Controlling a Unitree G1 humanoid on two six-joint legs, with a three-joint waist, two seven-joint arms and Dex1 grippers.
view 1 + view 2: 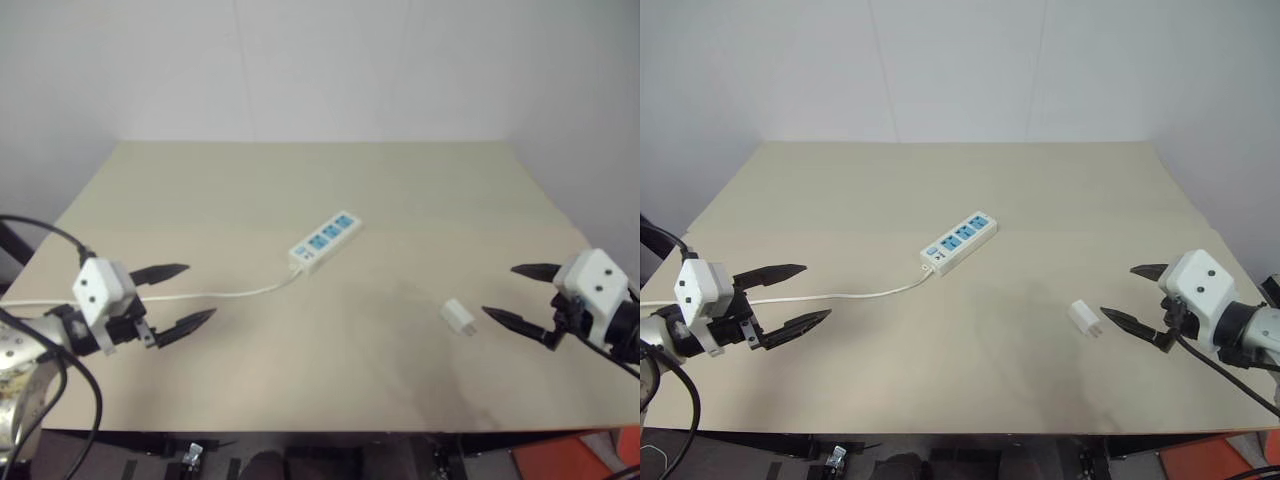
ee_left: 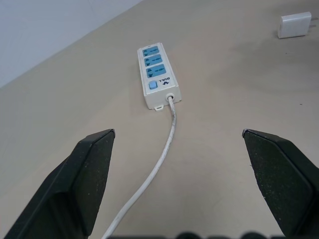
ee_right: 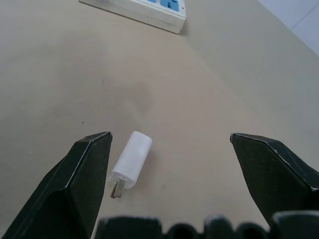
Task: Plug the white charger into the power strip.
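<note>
- On the table, the white charger lies loose, well apart from the power strip; nothing is plugged.
- Left gripper and right gripper both spread, empty; picking up and plugging remain.

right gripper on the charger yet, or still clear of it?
Apart. In the right eye view bare table separates the open right gripper from the white charger; in the right wrist view the charger lies loose beside one finger.

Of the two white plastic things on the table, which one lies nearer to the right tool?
The white charger, the small block with metal prongs, lies just before the open right tool. The long power strip with blue sockets lies farther off, mid-table.
</note>
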